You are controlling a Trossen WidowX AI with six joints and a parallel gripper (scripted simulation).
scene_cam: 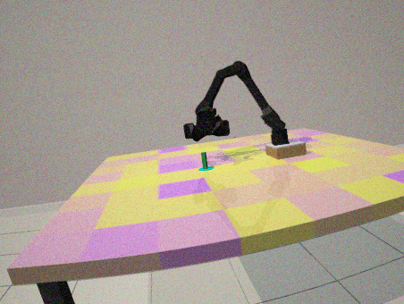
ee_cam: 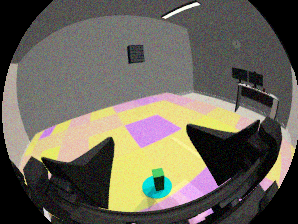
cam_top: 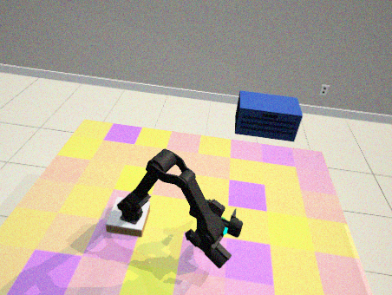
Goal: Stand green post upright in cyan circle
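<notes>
Slim green post (scene_cam: 204, 160) upright on flat cyan circle (scene_cam: 206, 169) (jaws wide, empty).

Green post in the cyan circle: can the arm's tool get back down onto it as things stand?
Probably yes. The open tool hangs above the upright green post standing in the cyan circle, holding nothing, and nothing shows between them in the exterior or wrist view.

Glossy, reflective checkered table top (scene_cam: 277, 179); matt black arm (scene_cam: 250, 85); wood-like base block (scene_cam: 286, 150)

One green post (scene_cam: 204, 160), one cyan circle (scene_cam: 206, 169)
</notes>
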